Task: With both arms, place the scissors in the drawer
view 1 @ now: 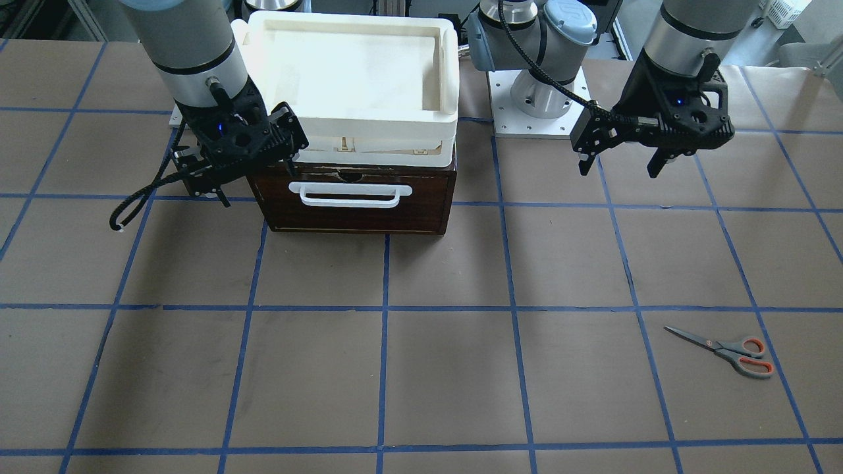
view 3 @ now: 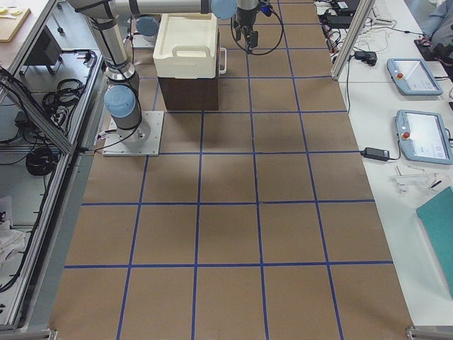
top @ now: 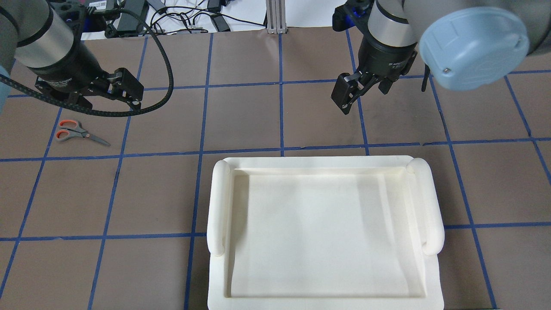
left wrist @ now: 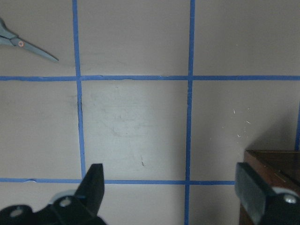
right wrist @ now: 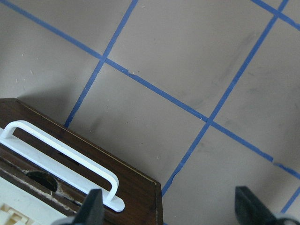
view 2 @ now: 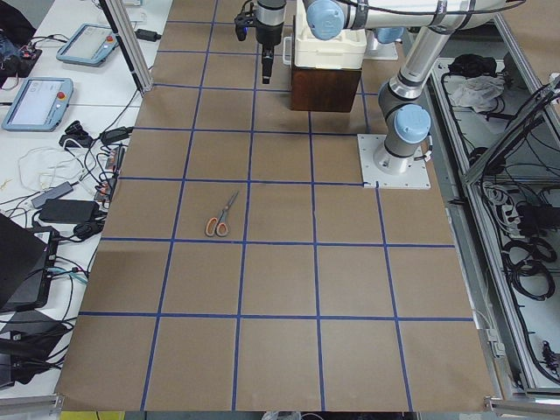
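The scissors (view 1: 723, 349) lie flat and closed on the brown table, grey blades and orange-lined loops; they also show in the overhead view (top: 81, 132) and their blades in the left wrist view (left wrist: 28, 46). My left gripper (view 1: 619, 171) hangs open and empty above the table, nearer my base than the scissors; its open fingers (left wrist: 95, 183) frame bare table. The dark brown drawer (view 1: 355, 197) is shut, its white bar handle (view 1: 349, 195) facing away from me. My right gripper (view 1: 259, 184) is open and empty beside the drawer's front corner; the handle shows in the right wrist view (right wrist: 61, 161).
A cream-white plastic tray (view 1: 448, 72) sits on top of the drawer box and covers it in the overhead view (top: 217, 206). Blue tape lines grid the table. The left arm's base plate (view 1: 537, 112) stands next to the box. Black cables (view 1: 135, 201) hang from both wrists.
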